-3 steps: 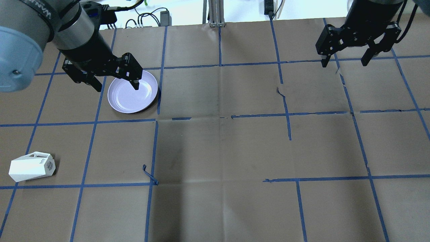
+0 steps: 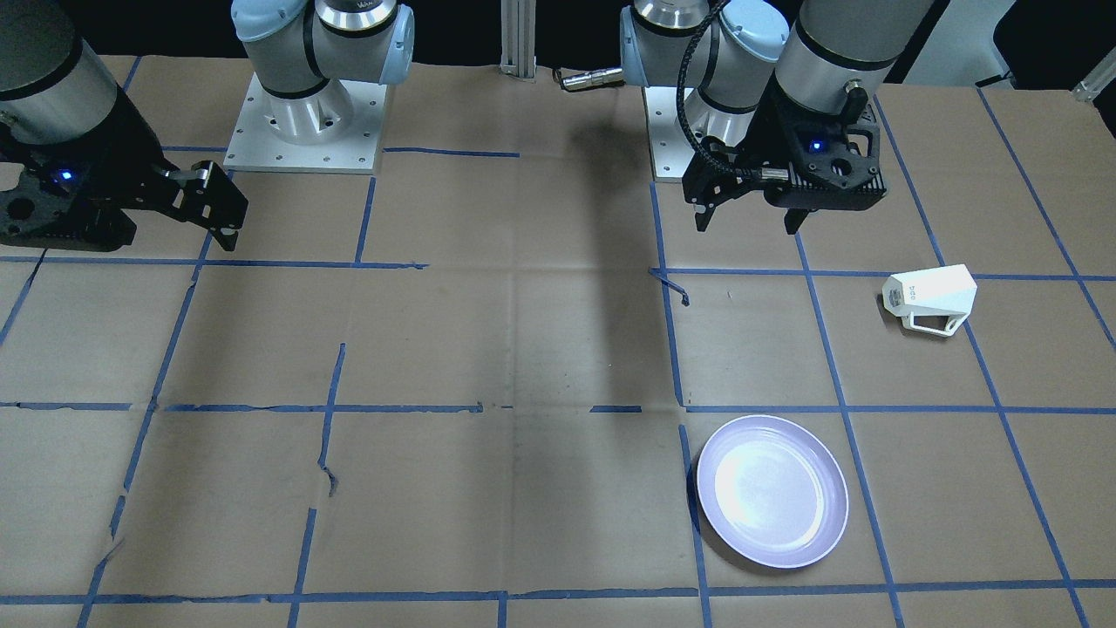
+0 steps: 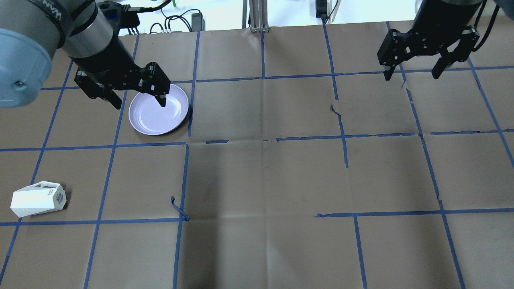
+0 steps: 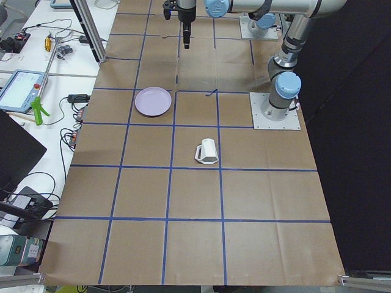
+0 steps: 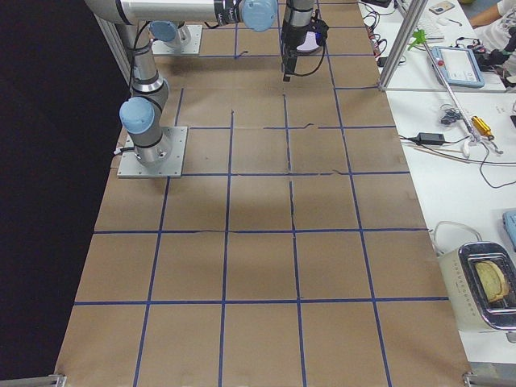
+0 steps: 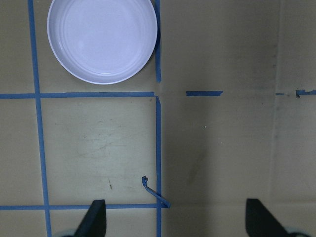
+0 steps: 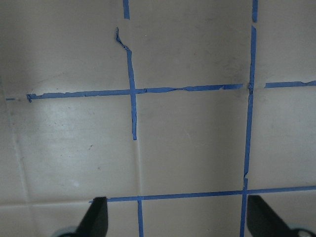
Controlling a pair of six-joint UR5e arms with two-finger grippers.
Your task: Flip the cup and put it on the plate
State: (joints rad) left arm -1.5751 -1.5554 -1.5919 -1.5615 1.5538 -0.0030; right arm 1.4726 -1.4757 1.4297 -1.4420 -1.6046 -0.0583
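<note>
The white faceted cup [image 3: 38,198] lies on its side near the table's left front, handle on the far side; it also shows in the front view [image 2: 928,296] and the left side view [image 4: 206,152]. The pale lavender plate [image 3: 158,110] sits empty further back, also seen in the front view [image 2: 772,491] and the left wrist view [image 6: 102,39]. My left gripper [image 3: 140,105] is open and empty, held high over the table, well away from the cup. My right gripper [image 3: 410,76] is open and empty, high at the far right.
Brown paper with a blue tape grid covers the table [image 3: 265,180]. A loose curl of tape [image 3: 178,208] sticks up near the middle left. Cables and equipment lie beyond the far edge.
My left arm has shifted very slightly. The cup, the plate and the right arm have not moved.
</note>
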